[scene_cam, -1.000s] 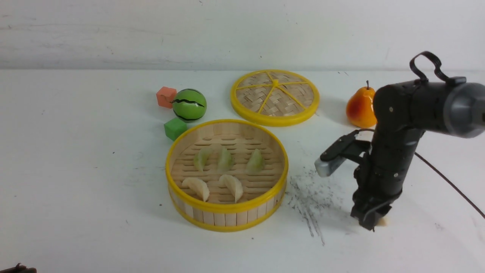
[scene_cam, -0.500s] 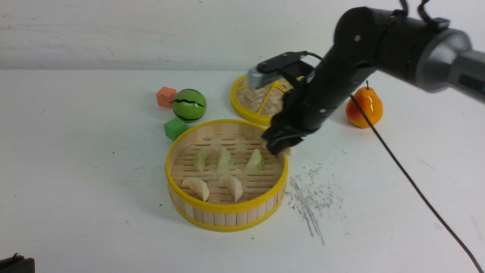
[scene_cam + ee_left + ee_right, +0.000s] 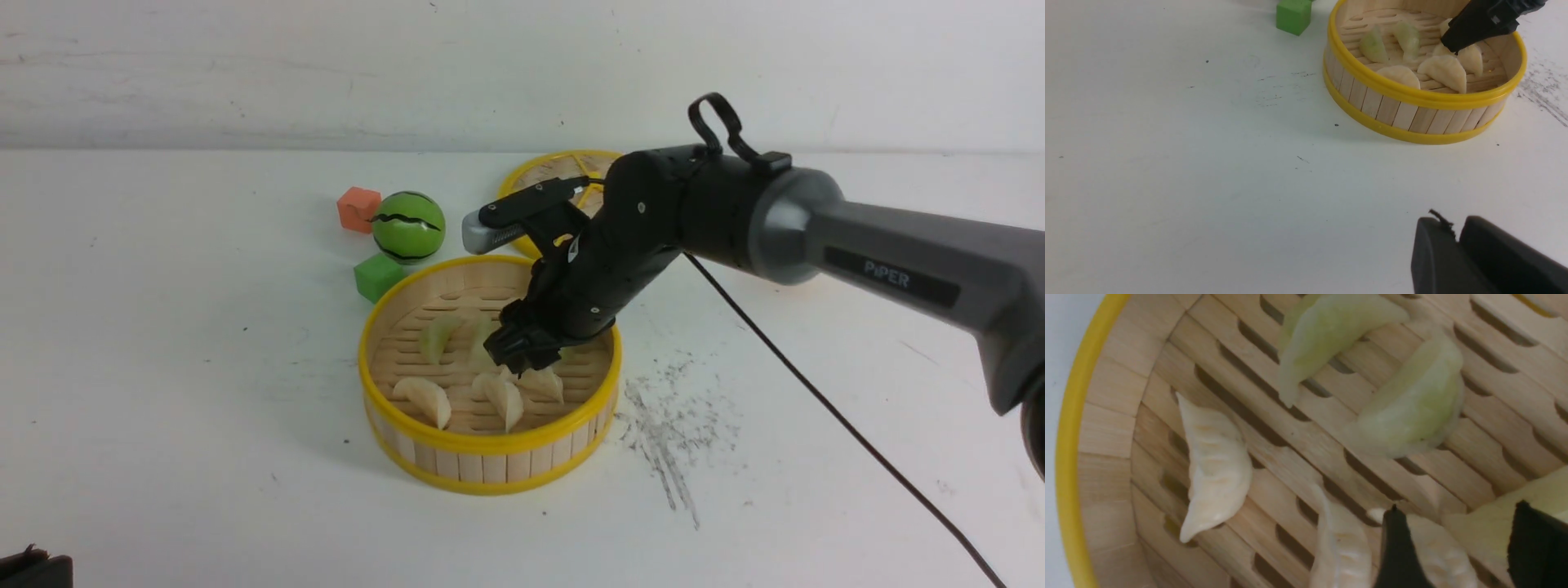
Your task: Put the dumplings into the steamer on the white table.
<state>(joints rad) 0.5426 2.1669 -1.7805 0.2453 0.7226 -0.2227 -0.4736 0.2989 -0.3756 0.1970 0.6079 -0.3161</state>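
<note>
My left claw (image 3: 1457,241) hung well above the near left corner of the surface (image 3: 163,367), well apart from everything, and I could not tell whether its jaws were parted or closed; farther back lay an orange cube (image 3: 358,208), a green striped ball (image 3: 408,226) just beside it, and a green cube (image 3: 377,276) close to the far left side of the steamer (image 3: 488,469); the steamer stood upright on the surface, and inside it I saw the dumplings: two pale green ones (image 3: 438,337) toward the back, a third green one (image 3: 1486,531) showing only in my right wrist view, and three cream-white ones (image 3: 424,401) along the near side; my right claw (image 3: 529,353) reached down into the steamer from the right, its tips just above the rightmost white dumpling (image 3: 543,382); its jaws stood apart with nothing clamped, one dark finger (image 3: 1398,551) in front of that dumpling, which lay on the slatted floor; behind my arm the woven lid (image 3: 545,167) lay flat, mostly hidden; to the right of the steamer grey-black scuff marks (image 3: 665,441) streaked the surface, and a black cable (image 3: 816,400) trailed across it.
</note>
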